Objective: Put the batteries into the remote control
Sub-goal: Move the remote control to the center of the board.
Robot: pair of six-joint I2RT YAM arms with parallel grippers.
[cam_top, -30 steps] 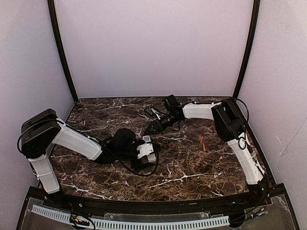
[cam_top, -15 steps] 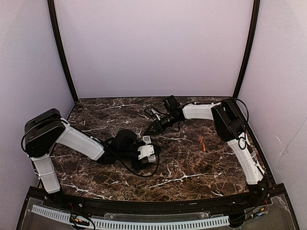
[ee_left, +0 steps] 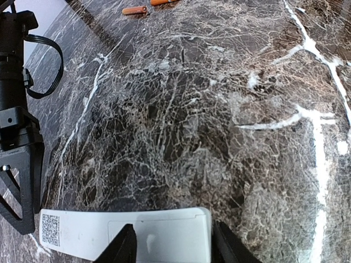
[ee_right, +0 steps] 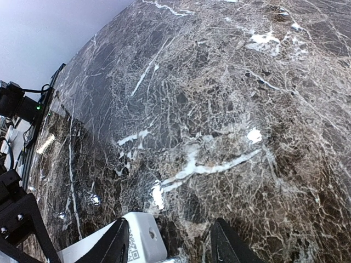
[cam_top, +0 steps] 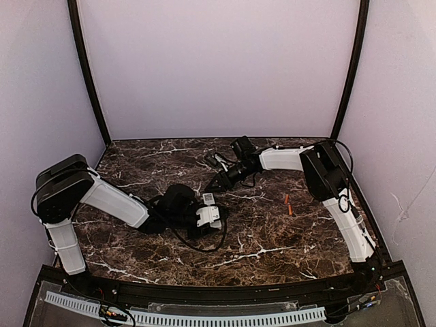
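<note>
Remote control (ee_left: 82,234) on table (ee_left: 219,109), right gripper (ee_right: 168,233) low, parted around its end, left gripper (ee_left: 174,233) low, grip unclear

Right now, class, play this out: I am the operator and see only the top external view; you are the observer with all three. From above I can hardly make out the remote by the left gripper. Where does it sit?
Observer: The left wrist view shows the remote control lying on the table, the left gripper straddling one end; whether the fingers press it, I cannot tell.
Operator: And the right gripper?
Observer: Its wrist view shows it open, the remote's labelled end just inside, near one finger.
Operator: How many batteries?
Observer: Two, separate, nearly in line, lying well away from the remote.
</note>
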